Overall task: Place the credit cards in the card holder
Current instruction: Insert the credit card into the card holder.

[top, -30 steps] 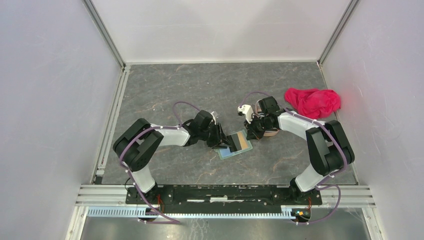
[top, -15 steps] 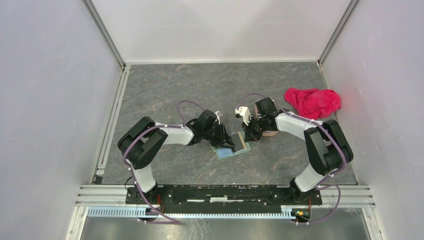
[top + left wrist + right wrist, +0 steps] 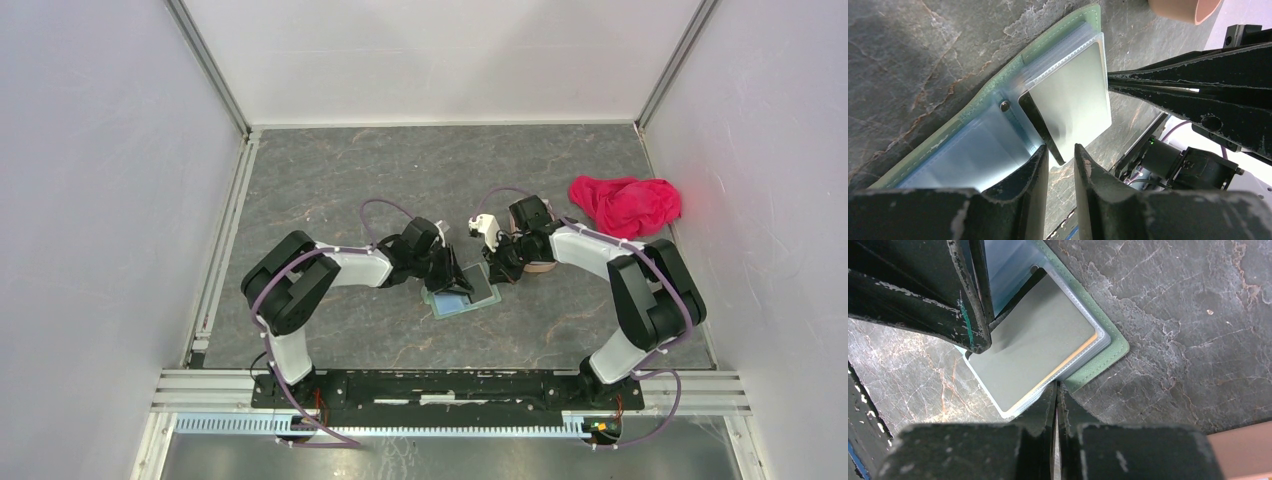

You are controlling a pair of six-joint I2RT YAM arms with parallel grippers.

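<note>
While the clenched right claw [image 3: 1056, 387] touches card holder [image 3: 1111, 352] near tray [image 3: 1243, 450], left claw [image 3: 1061, 152] straddles card [image 3: 1073, 95], grip unclear.

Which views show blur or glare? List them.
Left wrist: the left tool is soft in the foreground, the card holder sharp, white blowout at lower right. Right wrist: the right tool is blurred and dark, the card crisp. Top external: even light, pink cast on the wall beside the red cloth.

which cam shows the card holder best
Left wrist: the card holder lies open, both pocket halves and green edge visible. Right wrist shows only one half with a corner of green; the top view shows it small.
</note>
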